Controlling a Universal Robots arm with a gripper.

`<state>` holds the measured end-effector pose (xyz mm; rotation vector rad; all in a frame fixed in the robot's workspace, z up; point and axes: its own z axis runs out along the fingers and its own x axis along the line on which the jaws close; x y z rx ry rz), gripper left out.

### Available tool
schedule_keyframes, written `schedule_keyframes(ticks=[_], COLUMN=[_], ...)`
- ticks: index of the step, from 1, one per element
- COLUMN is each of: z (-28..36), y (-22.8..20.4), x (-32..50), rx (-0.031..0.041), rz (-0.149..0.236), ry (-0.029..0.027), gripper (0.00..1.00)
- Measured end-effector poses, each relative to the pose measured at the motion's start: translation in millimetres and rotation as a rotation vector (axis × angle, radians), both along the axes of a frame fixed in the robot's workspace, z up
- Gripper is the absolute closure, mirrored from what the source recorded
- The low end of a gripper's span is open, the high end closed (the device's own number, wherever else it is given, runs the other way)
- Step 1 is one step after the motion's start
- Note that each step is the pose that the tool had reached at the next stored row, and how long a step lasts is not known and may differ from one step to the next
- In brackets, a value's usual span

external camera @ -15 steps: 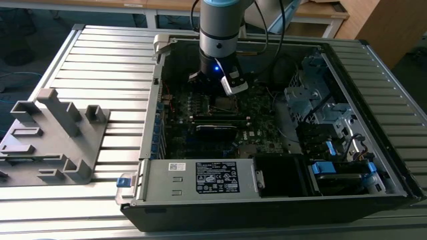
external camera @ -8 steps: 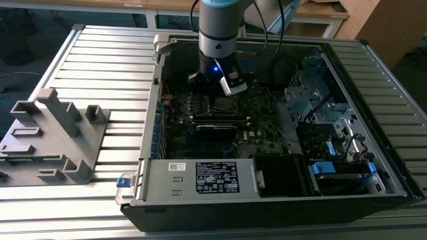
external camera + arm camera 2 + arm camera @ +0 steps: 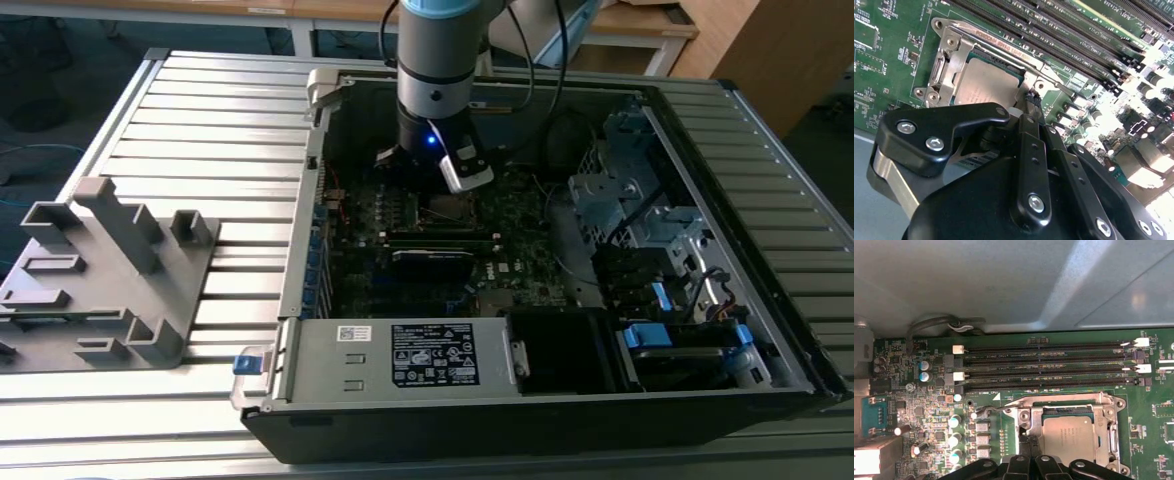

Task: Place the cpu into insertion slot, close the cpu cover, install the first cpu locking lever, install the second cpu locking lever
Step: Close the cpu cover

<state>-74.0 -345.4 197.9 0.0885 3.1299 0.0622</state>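
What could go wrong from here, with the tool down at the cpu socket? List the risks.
1. The tool is right at the edge of the cpu cover, which lies over the cpu. A slip might scrape or press on either one.
2. Capacitors stand close beside the socket, so a sideways sweep could knock them.

A: We've got a ribbed aluminium bench (image 3: pixel 200 110), grey, slats running across, under uneven light, brighter on the left.
B: Same here. Past its far edge we see wooden desks (image 3: pixel 641 25). Dark floor (image 3: pixel 80 40) beyond the far corner, exterior view's left.
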Motion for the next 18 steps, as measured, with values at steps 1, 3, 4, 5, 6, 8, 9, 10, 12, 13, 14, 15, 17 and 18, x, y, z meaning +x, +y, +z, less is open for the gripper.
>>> schedule_keyframes(ticks=[1,3,4,5,6,8,9,10,12,13,14,15,17,18], z=[-0.1,-0.6,-0.6,-0.6,-0.6,-0.3,0.5,1.6,5.2,6.7,8.6,10.7,14.8,16.6], y=[0.0,0.0,0.0,0.0,0.0,0.1,0.2,0.4,0.1,0.1,0.1,0.1,0.1,0.1], x=[0.0,0.0,0.0,0.0,0.0,0.0,0.1,0.2,0.0,0.0,0.0,0.0,0.0,0.0], rx=[0.0002,0.0002,0.0001,0.0001,0.0001,0.0005,0.0017,0.0023,0.0004,0.0006,0.0006,0.0004,0.0005,0.0004], rz=[0.000,0.000,0.000,0.000,0.000,0.000,0.000,0.000,0.000,0.000,0.000,0.000,0.000,0.000], ry=[-0.0001,-0.0002,-0.0001,-0.0001,-0.0001,-0.0004,-0.0010,-0.0012,-0.0002,-0.0004,-0.0005,-0.0003,-0.0003,-0.0003], gripper=[0.89,0.89,0.89,0.89,0.89,0.89,0.89,0.89,0.89,0.89,0.89,0.89,0.89,0.89])
